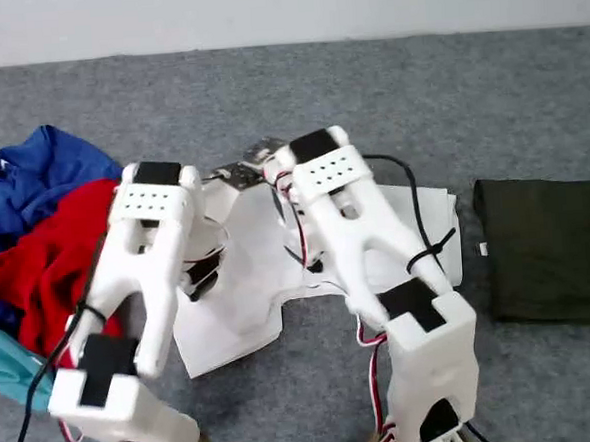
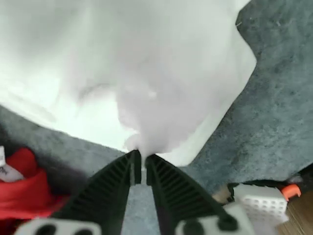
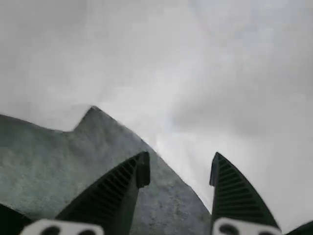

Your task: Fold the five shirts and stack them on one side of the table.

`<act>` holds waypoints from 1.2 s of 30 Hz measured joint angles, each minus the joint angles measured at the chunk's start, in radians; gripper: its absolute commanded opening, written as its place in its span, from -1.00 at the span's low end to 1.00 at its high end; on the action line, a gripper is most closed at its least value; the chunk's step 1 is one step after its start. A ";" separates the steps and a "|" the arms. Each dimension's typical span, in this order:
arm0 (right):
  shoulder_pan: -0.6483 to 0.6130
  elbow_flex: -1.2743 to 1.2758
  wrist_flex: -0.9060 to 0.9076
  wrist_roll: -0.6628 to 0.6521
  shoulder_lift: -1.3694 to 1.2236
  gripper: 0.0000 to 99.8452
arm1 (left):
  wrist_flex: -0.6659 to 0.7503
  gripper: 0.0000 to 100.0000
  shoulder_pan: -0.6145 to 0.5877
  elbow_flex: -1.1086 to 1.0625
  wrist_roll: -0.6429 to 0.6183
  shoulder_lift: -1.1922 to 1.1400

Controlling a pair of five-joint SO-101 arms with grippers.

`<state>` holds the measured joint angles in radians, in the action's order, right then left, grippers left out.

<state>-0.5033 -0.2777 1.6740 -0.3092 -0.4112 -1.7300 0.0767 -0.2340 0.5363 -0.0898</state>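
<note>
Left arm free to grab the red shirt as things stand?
Probably not yet: the left claw is shut on the white shirt and would have to let go first. Otherwise the red shirt lies close beside that arm, nothing in between.

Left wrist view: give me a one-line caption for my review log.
Left gripper pinching a fold of the white shirt over the grey table, red shirt alongside.

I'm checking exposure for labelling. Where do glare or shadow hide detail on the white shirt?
High view: even light, the white shirt reads well, soft shadows fall across it. Left wrist view: shirt nearly washed out, creases faint near the left gripper. Right wrist view: shirt dim and shaded, few creases.
</note>
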 measured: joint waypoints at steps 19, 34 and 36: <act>-0.081 -0.005 -0.078 0.063 0.015 -0.59 | 0.002 -0.97 -0.012 -0.295 -0.003 0.331; 0.264 -0.009 -0.041 0.064 0.153 -0.59 | 0.002 -0.97 -0.002 -0.342 0.012 0.307; 0.288 -0.009 -0.041 0.064 0.153 -0.59 | 0.000 -0.97 -0.009 -0.342 0.015 0.305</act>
<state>-0.2148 -0.2869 1.6326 -0.2447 -0.2578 -1.7300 0.0675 -0.5762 0.5516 0.2156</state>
